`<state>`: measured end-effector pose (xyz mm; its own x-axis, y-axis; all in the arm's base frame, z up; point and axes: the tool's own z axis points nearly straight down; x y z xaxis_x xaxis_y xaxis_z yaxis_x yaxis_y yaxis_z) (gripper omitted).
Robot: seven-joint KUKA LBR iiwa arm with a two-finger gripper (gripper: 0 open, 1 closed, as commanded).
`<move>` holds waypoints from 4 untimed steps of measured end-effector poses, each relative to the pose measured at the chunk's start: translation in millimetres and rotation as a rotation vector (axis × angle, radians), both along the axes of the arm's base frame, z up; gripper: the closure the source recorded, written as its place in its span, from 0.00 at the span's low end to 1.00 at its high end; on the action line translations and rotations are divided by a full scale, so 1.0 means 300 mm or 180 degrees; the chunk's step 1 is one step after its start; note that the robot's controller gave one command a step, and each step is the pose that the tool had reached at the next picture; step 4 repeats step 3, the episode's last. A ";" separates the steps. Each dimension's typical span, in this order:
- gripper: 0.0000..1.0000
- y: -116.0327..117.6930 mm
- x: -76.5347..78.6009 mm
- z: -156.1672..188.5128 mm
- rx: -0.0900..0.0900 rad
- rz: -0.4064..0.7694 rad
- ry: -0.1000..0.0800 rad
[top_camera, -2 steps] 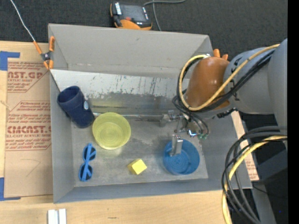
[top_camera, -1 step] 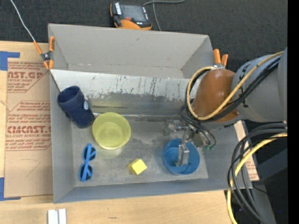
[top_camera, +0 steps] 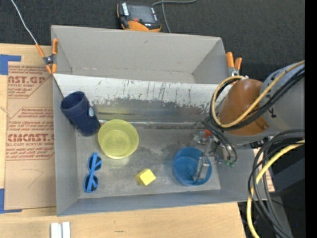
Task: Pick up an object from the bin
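A grey metal bin (top_camera: 148,63) with sloping walls carries everything; its flat floor is scuffed and streaked along the back edge. Five things lie on that floor. At the left of the frame a dark blue cup (top_camera: 79,113) lies tipped over, its mouth toward the upper left and its lower end just beside a yellow bowl (top_camera: 118,139). The bowl stands mouth up, left of centre. Below these, near the lower left corner, lie blue toy sunglasses (top_camera: 92,172). A small yellow cube (top_camera: 146,177) sits near the front wall at lower centre. Right of it, at the lower right, stands a blue bowl (top_camera: 185,167), mouth up
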<state>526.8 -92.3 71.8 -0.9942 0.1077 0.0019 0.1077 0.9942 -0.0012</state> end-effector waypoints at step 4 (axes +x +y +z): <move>1.00 0.018 0.029 0.716 -0.0001 -0.0366 -0.0047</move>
